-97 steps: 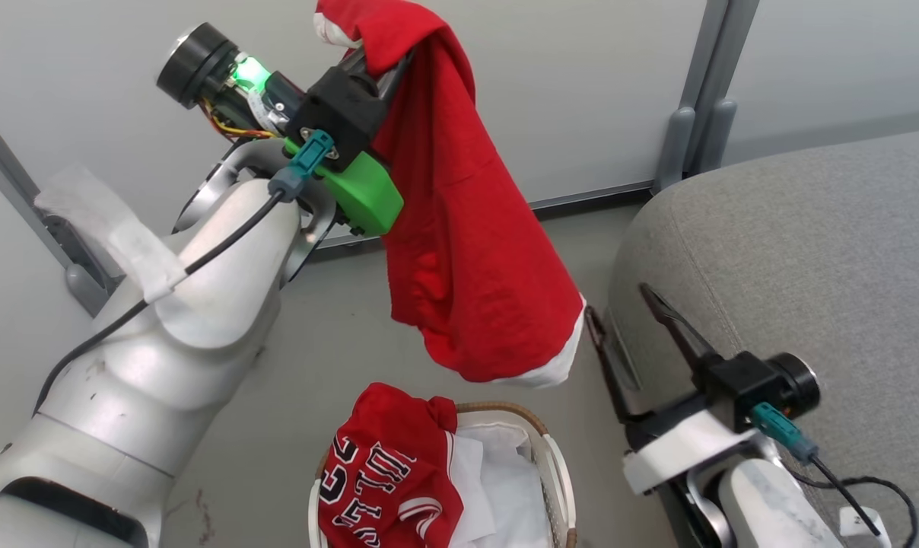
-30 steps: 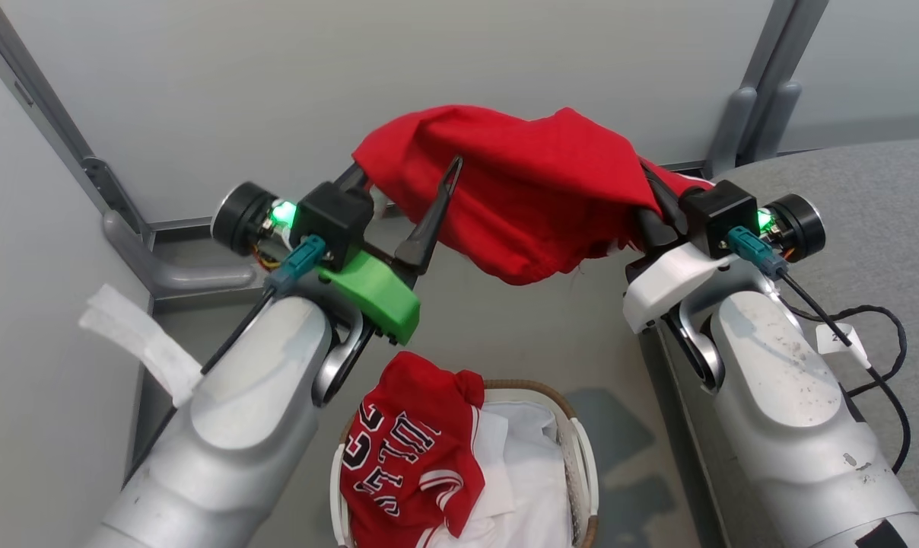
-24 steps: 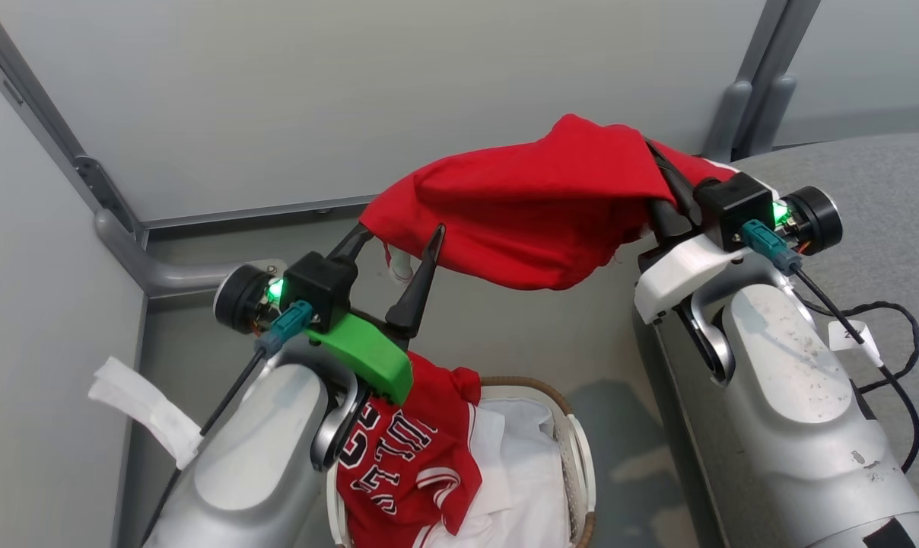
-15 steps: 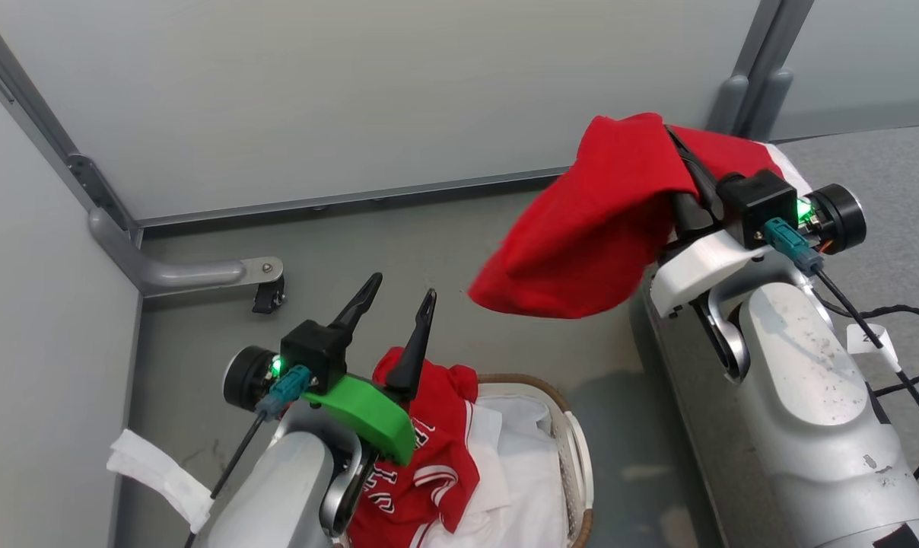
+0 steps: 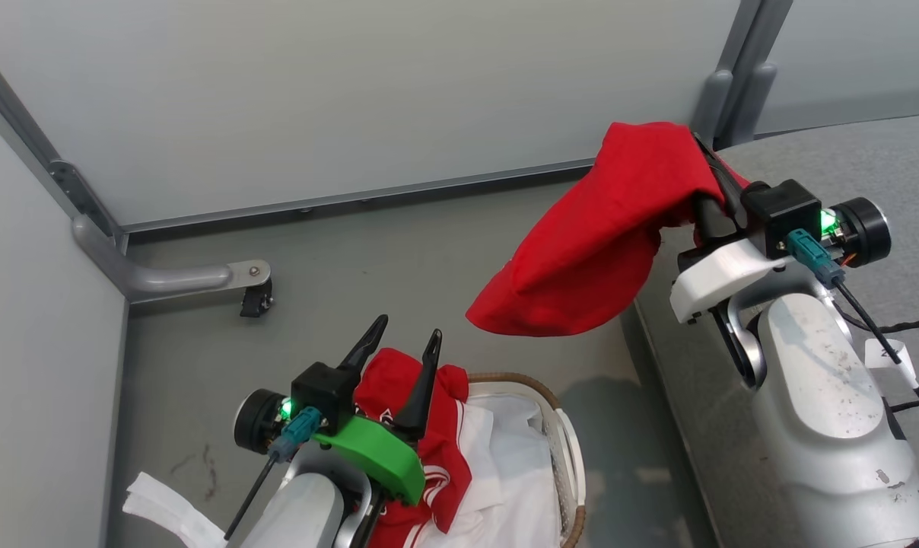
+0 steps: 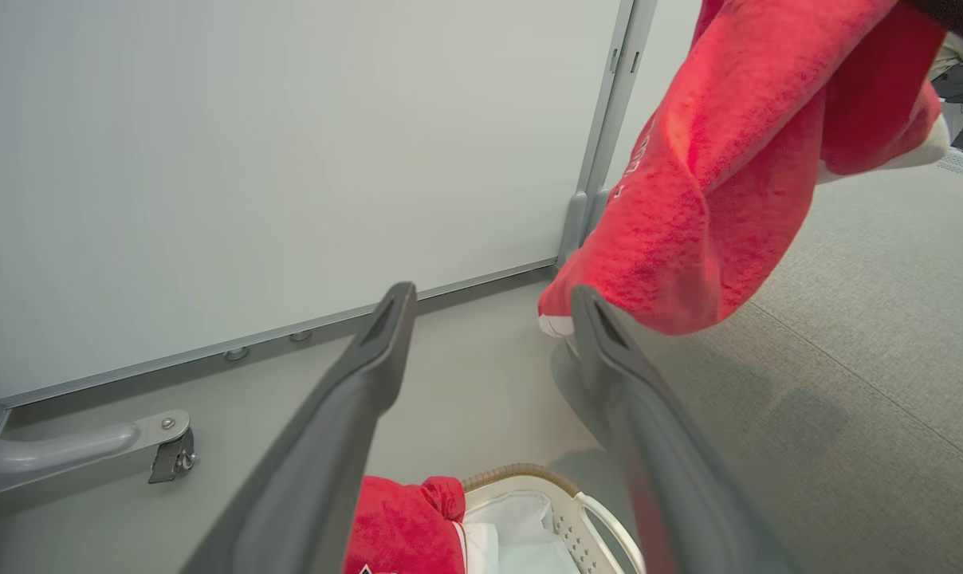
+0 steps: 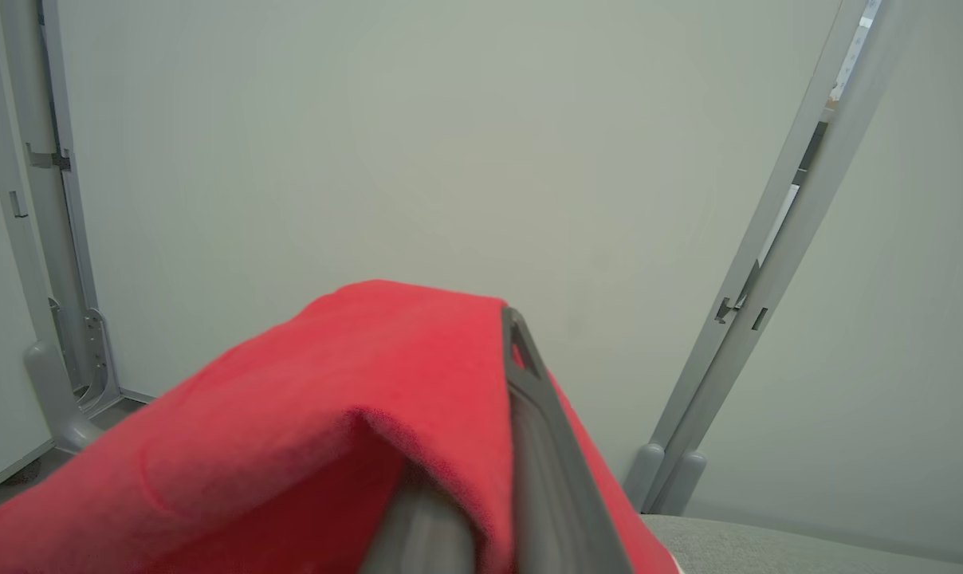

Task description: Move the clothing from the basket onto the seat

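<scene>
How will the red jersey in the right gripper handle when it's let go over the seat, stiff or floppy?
Probably floppy: the jersey hangs in soft folds from the shut right gripper, sagging below it. Likely light, since one pinch carries all of it. It may land crumpled on the seat rather than flat.

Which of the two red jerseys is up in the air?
The jersey held by the shut right gripper, hanging free. The other jersey lies in the basket below the open left gripper.
</scene>
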Robot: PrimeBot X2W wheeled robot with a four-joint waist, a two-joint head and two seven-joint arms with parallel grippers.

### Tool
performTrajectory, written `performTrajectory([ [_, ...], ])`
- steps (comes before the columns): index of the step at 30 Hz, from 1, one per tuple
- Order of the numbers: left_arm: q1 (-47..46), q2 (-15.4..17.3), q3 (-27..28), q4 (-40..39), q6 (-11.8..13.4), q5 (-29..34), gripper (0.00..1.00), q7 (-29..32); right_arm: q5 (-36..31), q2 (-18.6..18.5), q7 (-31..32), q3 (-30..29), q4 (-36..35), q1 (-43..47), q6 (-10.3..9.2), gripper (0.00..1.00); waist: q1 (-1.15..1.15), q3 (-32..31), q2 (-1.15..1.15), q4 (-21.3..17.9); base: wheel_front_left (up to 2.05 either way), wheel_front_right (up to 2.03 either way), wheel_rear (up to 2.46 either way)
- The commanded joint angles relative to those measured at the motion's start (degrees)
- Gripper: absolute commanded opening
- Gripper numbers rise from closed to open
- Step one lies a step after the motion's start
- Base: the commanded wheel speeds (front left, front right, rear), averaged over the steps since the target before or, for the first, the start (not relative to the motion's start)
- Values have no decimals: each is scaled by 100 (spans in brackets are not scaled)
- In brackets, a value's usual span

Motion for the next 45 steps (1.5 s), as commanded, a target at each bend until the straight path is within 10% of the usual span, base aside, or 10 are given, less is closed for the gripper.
performTrajectory([
  [1,86,1,-14,-39,-14,65,100,-6,-56,-25,-28,-54,-73,27,-6,0,0,56,0,-63,0,0,0],
  [26,-166,-2,-480,-358,-16,146,100,-6,-389,-19,-28,-647,-512,152,-7,0,0,931,0,-1964,0,0,0],
  [45,-934,458,-692,-716,-16,465,100,-6,-608,-616,-27,-2062,-200,-1979,-7,0,0,2710,0,-1452,0,0,0],
])
